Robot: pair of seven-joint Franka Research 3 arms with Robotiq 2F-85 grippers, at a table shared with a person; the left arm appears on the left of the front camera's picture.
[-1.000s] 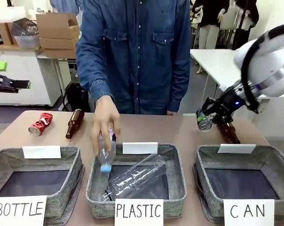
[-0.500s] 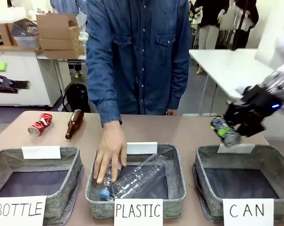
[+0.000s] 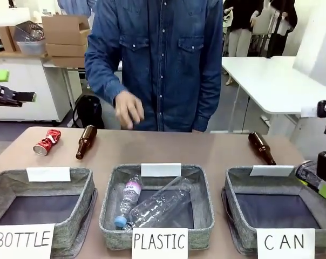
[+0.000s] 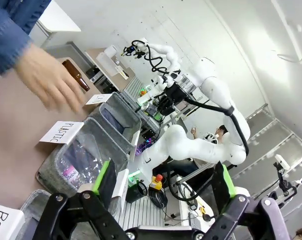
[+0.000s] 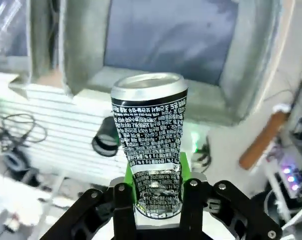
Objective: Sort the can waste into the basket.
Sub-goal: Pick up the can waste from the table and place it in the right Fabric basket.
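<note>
"Tabletop [image 3: 206, 148] first: where do the cans lie?"

"The red can [image 3: 46, 141] lies at the far left, near a brown bottle [image 3: 86, 141]. The silver can [image 5: 150, 145] sits clamped between the green pads of the right gripper [image 5: 156, 175], by the right rim of the CAN basket [image 3: 244, 175]."

"And the left gripper [image 4: 163, 175]?"

"It hangs off to the side, fingers spread wide apart."
</note>
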